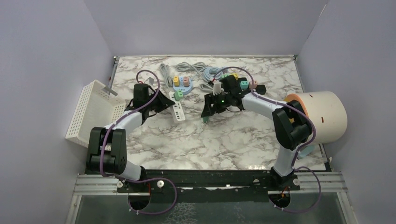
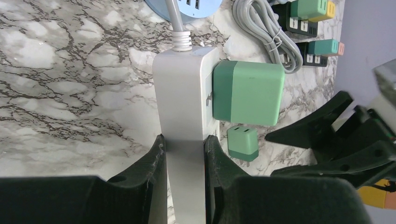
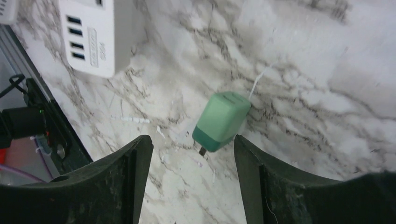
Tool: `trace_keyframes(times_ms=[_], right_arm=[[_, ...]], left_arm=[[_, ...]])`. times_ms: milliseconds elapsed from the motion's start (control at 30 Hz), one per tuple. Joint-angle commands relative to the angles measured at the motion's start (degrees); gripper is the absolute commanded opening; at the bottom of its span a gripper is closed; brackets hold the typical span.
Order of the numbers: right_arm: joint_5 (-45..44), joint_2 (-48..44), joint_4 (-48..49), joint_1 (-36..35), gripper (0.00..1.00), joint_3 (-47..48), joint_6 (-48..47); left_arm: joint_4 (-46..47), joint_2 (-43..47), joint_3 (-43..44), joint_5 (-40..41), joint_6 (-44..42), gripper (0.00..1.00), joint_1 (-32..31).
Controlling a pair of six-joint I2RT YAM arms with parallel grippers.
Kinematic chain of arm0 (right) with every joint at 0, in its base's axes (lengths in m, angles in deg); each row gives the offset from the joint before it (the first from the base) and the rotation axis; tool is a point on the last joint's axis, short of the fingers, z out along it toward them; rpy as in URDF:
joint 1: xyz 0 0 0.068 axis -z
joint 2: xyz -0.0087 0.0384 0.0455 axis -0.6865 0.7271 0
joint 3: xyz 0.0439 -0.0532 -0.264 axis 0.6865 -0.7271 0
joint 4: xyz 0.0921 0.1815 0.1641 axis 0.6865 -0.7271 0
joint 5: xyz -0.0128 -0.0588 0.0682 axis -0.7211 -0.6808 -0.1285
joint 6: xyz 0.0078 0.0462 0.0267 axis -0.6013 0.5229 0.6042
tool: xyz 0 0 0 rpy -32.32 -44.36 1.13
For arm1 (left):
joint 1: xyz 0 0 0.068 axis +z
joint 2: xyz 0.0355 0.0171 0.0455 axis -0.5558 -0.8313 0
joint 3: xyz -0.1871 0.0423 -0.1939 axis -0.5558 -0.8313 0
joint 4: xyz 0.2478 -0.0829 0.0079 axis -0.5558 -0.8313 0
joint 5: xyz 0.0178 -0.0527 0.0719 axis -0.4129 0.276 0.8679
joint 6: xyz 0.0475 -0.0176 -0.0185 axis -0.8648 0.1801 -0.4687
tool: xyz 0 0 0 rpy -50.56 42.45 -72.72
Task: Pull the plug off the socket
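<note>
Room: we see a marble-patterned worktop [image 1: 233, 140] boxed in by plain lavender walls [image 1: 205, 23].
Left side: a white mesh basket [image 1: 91, 109] leans at the worktop's left edge.
Right side: a white drum with an orange rim [image 1: 322, 114] lies at the right edge, beside the right arm.
Far end: a round blue hub [image 1: 182, 84] carrying yellow and pink plugs sits next to coiled grey cables [image 1: 205, 72].
Socket: the white power strip [image 2: 180, 93] is held up off the marble near the middle of the worktop, with its cord running off toward the hub.
Left pincer: the left pincer [image 2: 185, 142] is clenched around the middle of the power strip, one finger pressed against the socket face and the other against the back.
Seated plug: a large green plug [image 2: 250, 93] is pushed into the strip's face, just past the left fingertips.
Freed plug: the small green plug [image 3: 220, 121] lies loose on the marble just beside the strip, with one metal prong showing at its darker end.
Right pincer: the right pincer [image 3: 192, 140] is released, its fingers spread wide on either side of the small green plug.
Contact: in our wrist view neither right finger appears to touch the small plug, though the top view is too crowded to confirm this.
</note>
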Motion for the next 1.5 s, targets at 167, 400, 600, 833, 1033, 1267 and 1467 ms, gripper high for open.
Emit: trace_keyframes(times_ms=[167, 400, 600, 833, 1033, 1267, 1467], right_arm=[[-6.87, -1.78, 13.09, -3.23, 0.72, 7.82, 5.18], [-7.44, 7.74, 9.80, -7.16, 0.71, 19.55, 5.69], [-7.33, 12.57, 9.02, -8.21, 0.70, 24.27, 6.45], [-7.75, 14.67, 8.57, -8.46, 0.58, 25.63, 6.80], [-7.69, 14.81, 9.43, -8.50, 0.02, 25.58, 7.69], [-5.84, 13.29, 12.05, -8.43, 0.01, 24.30, 9.35], [-4.40, 12.34, 14.22, -8.49, 0.01, 23.57, 11.41]], left_arm=[[2.86, 0.60, 1.85, -2.11, -1.86, 0.00, -2.39], [2.84, 0.27, 2.13, -1.81, -2.11, 0.00, -3.37], [2.59, 1.00, 1.64, -1.61, -2.32, 0.00, -3.59], [2.87, 2.48, 1.08, -1.11, -2.48, 0.00, -4.46], [2.57, 2.67, 0.07, -0.87, -1.92, 0.00, -5.80], [1.61, 2.19, -2.21, -1.05, -0.01, 0.35, -7.01], [2.40, 2.23, -3.70, -0.52, 0.72, 0.60, -7.60]])
